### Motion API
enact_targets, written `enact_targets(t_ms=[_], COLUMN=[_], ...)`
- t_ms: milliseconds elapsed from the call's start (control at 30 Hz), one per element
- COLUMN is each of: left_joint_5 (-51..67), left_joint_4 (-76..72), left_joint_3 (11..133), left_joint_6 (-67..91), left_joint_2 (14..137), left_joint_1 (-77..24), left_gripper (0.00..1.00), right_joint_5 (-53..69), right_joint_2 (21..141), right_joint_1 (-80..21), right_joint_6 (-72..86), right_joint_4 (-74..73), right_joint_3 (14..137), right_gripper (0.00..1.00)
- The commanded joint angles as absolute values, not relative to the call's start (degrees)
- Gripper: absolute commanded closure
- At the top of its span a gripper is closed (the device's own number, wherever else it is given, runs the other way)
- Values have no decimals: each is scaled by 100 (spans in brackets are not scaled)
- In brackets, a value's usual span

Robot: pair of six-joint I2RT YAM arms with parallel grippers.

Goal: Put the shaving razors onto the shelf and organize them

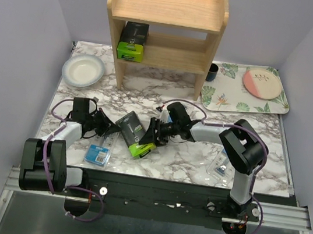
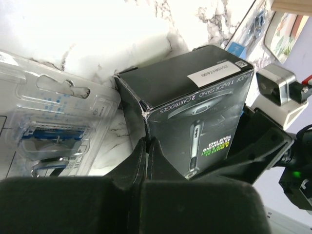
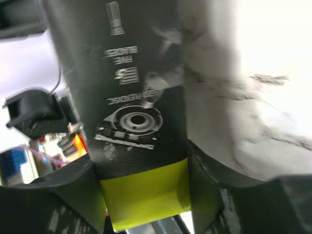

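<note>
Crowding the black razor box point(image 1: 133, 130) mid-table are both tools. The right gripper point(image 3: 141, 170) pinches its lime-green end. The left gripper point(image 2: 146, 144), fingers pressed together, sits at its opposite corner, with a blue blister pack point(image 1: 98, 154) just beside. Bare marble lies between the box and the shelf point(image 1: 167, 8), where a second box point(image 1: 132, 41) fills the lower tier's left end.

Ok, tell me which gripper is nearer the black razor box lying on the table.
Right. The right gripper straddles the black razor box at its lime-green end; the left gripper, shut, sits just beside the box's black end.
</note>
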State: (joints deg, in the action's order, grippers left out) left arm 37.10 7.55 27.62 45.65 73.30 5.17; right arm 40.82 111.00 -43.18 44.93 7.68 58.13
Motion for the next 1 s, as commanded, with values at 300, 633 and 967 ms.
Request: enact_targets(t_ms=[300, 633, 967], left_joint_5=[3972, 4456, 4490], left_joint_4=[639, 1616, 2241], left_joint_3=[4066, 5018, 6029], left_joint_6=[3333, 2137, 633], left_joint_2=[6909, 6495, 7145], left_joint_1=[606, -207, -1529], left_gripper=[31, 15, 51], right_joint_5=[5369, 5749, 4905], right_joint_2=[9431, 8895, 9298], right_joint_1=[-3104, -1776, -1459], right_joint_6=[3129, 2830, 3612], right_joint_4=[-1150, -1855, -1213], right_joint_3=[5897, 7452, 8217], right_gripper=[76, 75, 74])
